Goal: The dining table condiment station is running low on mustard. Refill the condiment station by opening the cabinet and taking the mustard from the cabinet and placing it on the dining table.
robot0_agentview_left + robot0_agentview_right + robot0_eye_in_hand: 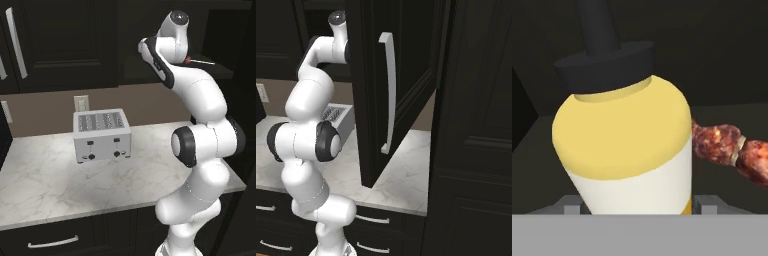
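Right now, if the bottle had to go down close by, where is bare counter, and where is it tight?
Bare marble lies in front of the toaster to the counter edge, and below the open cabinet door. Inside the cabinet it is tight: the mustard sits right at the gripper, with a skewer close beside it.

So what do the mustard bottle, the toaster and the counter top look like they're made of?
The mustard: looks like smooth matte plastic, yellow with a paler band and a dark cap; soft even shading, no glare.
The toaster: probably brushed metal, silver-grey with a dull sheen.
The counter: marble or a marble-look stone, white with grey veins; which one the pictures leave open.
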